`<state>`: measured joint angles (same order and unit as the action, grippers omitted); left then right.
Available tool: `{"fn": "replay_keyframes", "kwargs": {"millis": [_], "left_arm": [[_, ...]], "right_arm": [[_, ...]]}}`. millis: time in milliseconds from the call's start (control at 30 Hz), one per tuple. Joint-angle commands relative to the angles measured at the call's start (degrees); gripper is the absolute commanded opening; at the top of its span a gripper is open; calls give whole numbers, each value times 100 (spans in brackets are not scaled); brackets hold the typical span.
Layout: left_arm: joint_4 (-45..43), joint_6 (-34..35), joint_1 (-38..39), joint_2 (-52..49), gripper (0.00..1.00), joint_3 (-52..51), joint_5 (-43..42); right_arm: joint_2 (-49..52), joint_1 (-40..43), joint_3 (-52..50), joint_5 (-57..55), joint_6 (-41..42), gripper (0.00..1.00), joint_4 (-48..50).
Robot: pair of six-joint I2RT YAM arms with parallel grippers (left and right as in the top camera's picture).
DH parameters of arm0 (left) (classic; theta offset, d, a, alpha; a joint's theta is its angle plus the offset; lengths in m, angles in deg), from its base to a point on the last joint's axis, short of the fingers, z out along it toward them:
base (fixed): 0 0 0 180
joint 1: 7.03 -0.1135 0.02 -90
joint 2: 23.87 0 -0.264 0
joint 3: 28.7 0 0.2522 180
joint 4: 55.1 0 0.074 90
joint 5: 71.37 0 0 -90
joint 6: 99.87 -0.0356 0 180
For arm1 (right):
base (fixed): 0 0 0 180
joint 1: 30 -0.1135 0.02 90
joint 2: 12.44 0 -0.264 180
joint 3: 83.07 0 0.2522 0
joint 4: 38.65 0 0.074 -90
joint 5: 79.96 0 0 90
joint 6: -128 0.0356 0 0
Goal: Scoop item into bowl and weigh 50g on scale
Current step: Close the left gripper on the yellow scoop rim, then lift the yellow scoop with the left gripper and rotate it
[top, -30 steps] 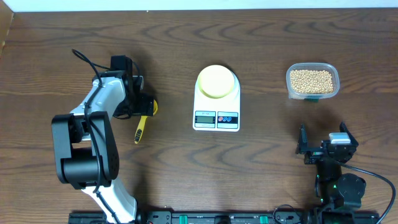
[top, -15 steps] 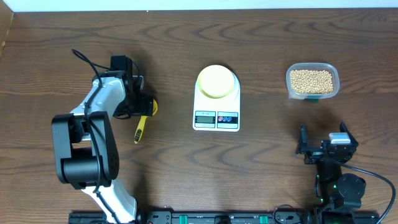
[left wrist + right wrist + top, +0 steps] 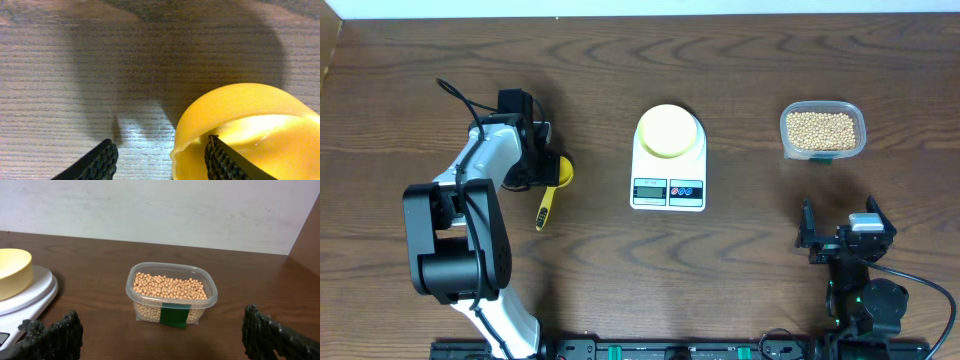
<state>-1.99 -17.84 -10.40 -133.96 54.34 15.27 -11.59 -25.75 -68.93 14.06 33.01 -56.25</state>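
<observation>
Dark wood bench (image 3: 740,290): bowl (image 3: 669,130) on scale (image 3: 668,190), centre; beans (image 3: 170,286) in tub (image 3: 215,297), far right. Your left claw (image 3: 161,150) straddles scoop (image 3: 240,115) rim, half-spread; right claw (image 3: 160,337) spread wide, empty. Hazard: a rim pinch may tip the scoop.

a yellow plastic scoop (image 3: 547,205) is lying on the dark brown wooden table (image 3: 740,270) over on my left side. its round cup is pointing toward the far edge and its short handle is trailing back toward me. on my right i am seeing a clear rounded-rectangular plastic tub (image 3: 150,307) sitting upright and open-topped, a green label (image 3: 175,316) showing on its near wall. a pale wall (image 3: 150,205) is rising behind the table.
</observation>
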Motion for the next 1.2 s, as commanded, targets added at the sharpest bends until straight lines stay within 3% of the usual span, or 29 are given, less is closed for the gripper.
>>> {"fn": "replay_keyframes", "kwargs": {"millis": [0,233,833,1000,1167], "left_arm": [[-11,-59,-20,-52,53,-50,-46],[-11,-59,-20,-52,41,-50,-46],[-26,-57,-20,-52,22,-50,-46],[-26,-57,-20,-52,8,-50,-48],[-26,-57,-20,-52,8,-50,-48]], "right_arm": [[-46,-22,-7,-66,66,99,-26],[-46,-22,-7,-66,66,99,-26],[-46,-22,-7,-66,66,99,-26],[-46,-22,-7,-66,66,99,-26],[-46,-22,-7,-63,66,99,-26]]}}
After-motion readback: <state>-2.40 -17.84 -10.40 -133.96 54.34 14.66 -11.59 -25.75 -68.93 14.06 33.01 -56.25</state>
